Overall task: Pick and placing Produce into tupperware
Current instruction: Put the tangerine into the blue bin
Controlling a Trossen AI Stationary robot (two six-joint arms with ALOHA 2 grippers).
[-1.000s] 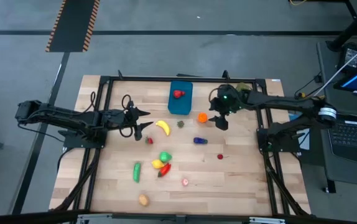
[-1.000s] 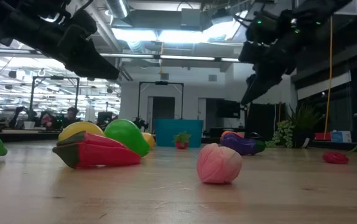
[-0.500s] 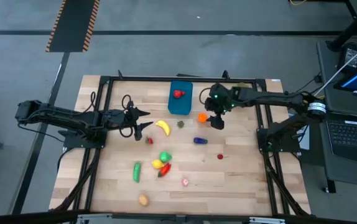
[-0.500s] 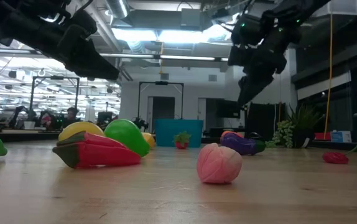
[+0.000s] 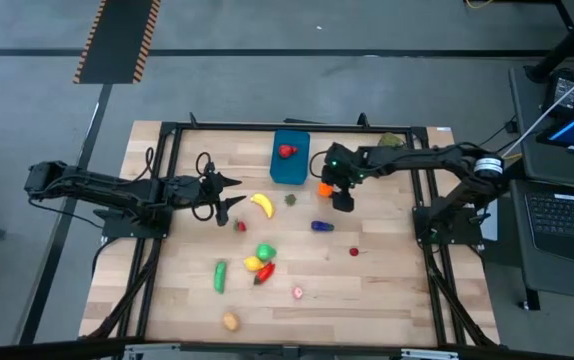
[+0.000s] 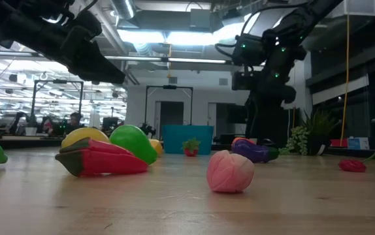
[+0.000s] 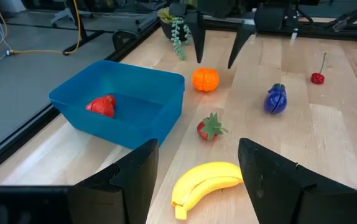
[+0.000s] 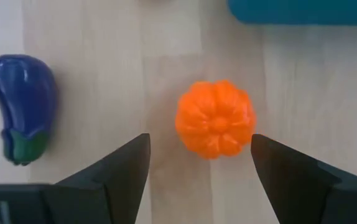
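Observation:
The teal tupperware (image 5: pixel 290 160) stands at the far middle of the table with a red strawberry (image 5: pixel 287 152) inside. My right gripper (image 5: pixel 340 200) is open and points down above the orange (image 8: pixel 216 127), one finger to each side, touching nothing. In the left wrist view its fingers (image 7: pixel 198 37) hang just over the orange (image 7: pixel 205 79). My left gripper (image 5: pixel 239 191) is open and empty, left of the yellow banana (image 5: pixel 261 204). A purple eggplant (image 5: pixel 321 226) lies near the orange.
A loose strawberry (image 5: pixel 241 226), a red cherry (image 5: pixel 354 252), a green cucumber (image 5: pixel 220 276), a cluster of green, yellow and red toys (image 5: pixel 262 262), a pink toy (image 5: pixel 298 293) and a tan one (image 5: pixel 230 321) lie on the near half. A leafy sprig (image 7: pixel 178 31) lies behind the orange.
My right gripper has gone toward the table's left edge, from right of the orange to over it and closer to the tupperware, and has tipped to point down. The toys lie where they were.

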